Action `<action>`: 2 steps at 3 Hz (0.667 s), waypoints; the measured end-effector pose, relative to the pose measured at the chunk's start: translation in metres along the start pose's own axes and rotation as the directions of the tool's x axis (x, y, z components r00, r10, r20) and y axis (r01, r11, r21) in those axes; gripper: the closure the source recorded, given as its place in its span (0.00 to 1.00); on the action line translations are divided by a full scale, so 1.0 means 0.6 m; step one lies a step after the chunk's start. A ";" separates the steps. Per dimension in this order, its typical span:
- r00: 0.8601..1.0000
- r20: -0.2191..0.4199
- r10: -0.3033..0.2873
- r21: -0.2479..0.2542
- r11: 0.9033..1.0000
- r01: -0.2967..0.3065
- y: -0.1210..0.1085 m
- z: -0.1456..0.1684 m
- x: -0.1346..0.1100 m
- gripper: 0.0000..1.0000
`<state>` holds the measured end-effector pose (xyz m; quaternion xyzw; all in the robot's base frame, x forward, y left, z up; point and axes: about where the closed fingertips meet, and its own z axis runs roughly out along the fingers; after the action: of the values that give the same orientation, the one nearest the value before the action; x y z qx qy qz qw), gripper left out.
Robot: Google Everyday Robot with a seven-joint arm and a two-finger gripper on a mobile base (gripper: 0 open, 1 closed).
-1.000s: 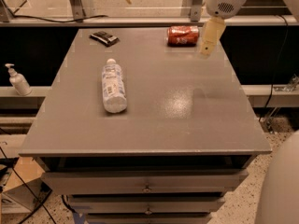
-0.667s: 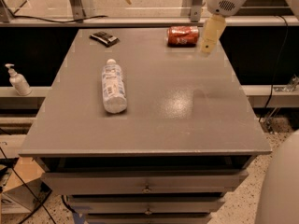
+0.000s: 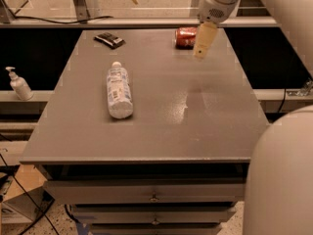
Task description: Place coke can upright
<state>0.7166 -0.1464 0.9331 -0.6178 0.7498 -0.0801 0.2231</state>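
Observation:
The coke can [image 3: 185, 37] is red with white lettering and lies on its side near the far edge of the grey table [image 3: 195, 111], right of centre. My gripper [image 3: 202, 47] hangs from the arm at the top right. It is cream-coloured, points down and covers the can's right end in the picture. It does not touch the can.
A clear plastic bottle with a white-blue label [image 3: 119, 92] lies on its side at the table's left middle. A small dark flat object [image 3: 109, 39] lies at the far left. A pump dispenser [image 3: 18, 83] stands on a ledge left of the table. Drawers [image 3: 154, 195] are below the front edge.
My gripper has moved a little to the left, so it now overlaps the can's right end. The can and the bottle have not moved.

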 end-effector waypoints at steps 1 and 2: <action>0.999 -0.031 -0.044 0.004 0.999 0.044 -0.018 0.043 -0.022 0.00; 0.995 -0.065 -0.072 -0.002 0.997 0.072 -0.034 0.079 -0.032 0.00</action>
<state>0.7580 -0.1251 0.9036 -0.6416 0.7338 -0.1080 0.1957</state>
